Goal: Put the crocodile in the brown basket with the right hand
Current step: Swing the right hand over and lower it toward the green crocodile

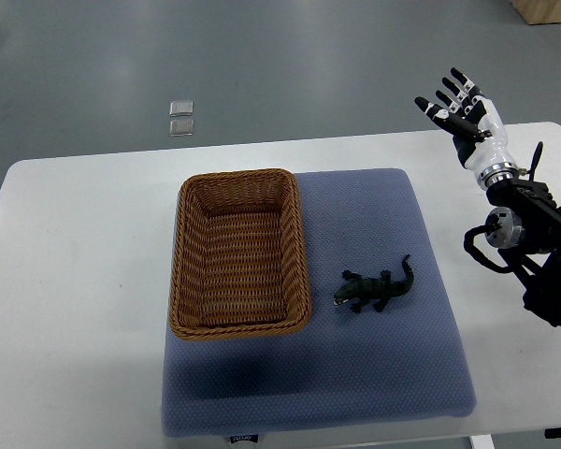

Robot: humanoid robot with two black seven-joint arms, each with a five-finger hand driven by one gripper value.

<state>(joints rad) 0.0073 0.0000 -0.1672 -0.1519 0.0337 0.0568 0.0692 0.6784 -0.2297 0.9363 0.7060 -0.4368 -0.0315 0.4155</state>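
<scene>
Right hand [466, 117] open, fingers spread, nothing gripped. It hangs over my desk's [75, 281] far right corner, with the forearm running down the right edge. Crocodile [375, 291] lies on the blue mat [374, 374], right of centre, head toward the basket [192, 262], tail up toward the far right. Basket sits on the mat's left part, near the crocodile but apart; its right rim stands between them. Only bare mat and desk lie between hand and crocodile. Two small clear squares [180, 117] lie on the floor past the far edge.
</scene>
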